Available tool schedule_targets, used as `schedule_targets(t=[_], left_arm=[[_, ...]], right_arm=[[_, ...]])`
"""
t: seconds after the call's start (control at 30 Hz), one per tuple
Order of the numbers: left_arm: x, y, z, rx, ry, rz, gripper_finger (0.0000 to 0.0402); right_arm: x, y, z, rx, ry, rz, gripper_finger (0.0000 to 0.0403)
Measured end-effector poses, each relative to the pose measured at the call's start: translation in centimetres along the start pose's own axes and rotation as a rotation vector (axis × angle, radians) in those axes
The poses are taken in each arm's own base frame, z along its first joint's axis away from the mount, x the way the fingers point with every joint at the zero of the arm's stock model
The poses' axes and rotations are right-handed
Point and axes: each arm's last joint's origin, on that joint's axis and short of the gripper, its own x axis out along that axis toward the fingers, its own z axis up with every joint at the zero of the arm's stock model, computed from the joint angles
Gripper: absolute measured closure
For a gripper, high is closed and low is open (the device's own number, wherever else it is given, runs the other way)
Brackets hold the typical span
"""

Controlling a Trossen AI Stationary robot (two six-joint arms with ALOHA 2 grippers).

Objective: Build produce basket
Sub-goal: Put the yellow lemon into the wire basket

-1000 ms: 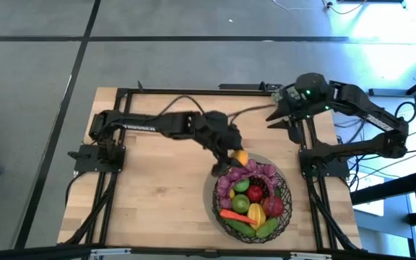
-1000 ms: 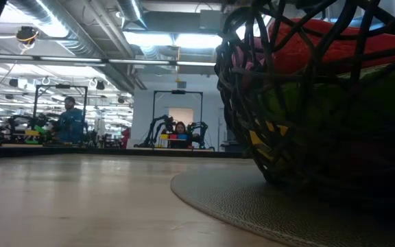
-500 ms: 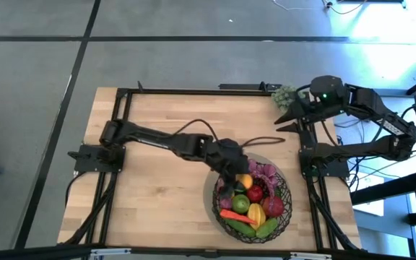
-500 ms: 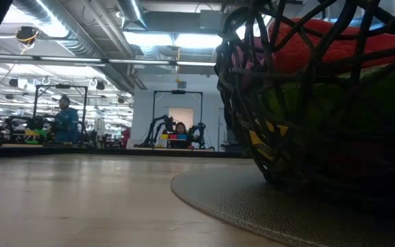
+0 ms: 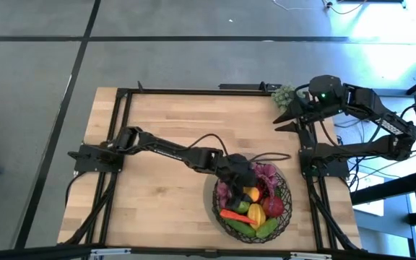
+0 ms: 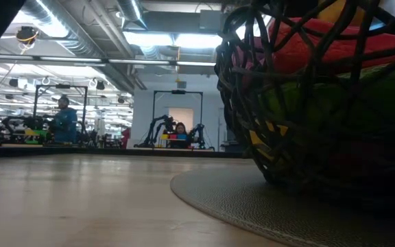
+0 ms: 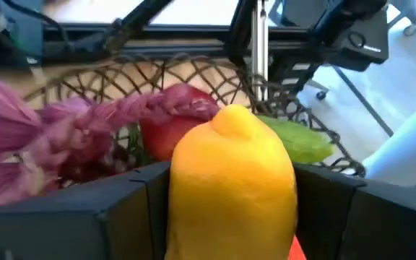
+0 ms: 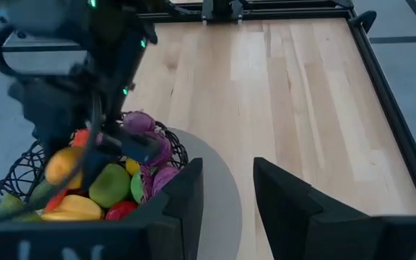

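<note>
My left end effector (image 5: pixel 245 189) over basket (image 5: pixel 284 209), clamped on lemon (image 7: pixel 231 180). My right end effector (image 5: pixel 286 120) parked at table (image 5: pixel 157 123) far corner, fingers apart.

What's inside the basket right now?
The basket holds a purple bunch, a red apple, a carrot and a starfruit. The left end effector holds a lemon above them, covering what lies beneath.

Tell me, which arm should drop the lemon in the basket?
Probably the left. Its fingers grip the lemon right over the basket. The right gripper waits empty at the table's far corner.
</note>
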Motion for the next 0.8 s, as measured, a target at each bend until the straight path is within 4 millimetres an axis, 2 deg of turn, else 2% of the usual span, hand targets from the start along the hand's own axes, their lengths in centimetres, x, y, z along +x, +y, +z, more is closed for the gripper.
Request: schedule_targets(t=[0.27,0.8], left_arm=[[1.7,0.5,-2.1,0.009,0.070,0.053,0.0213],[2.5,1.0,-3.0,-0.037,0.096,0.086,0.0207]], right_arm=[[0.0,0.0,0.0,-0.003,-0.003,-0.001,0.0285],[0.0,0.0,0.0,-0.008,-0.002,-0.001,0.0285]])
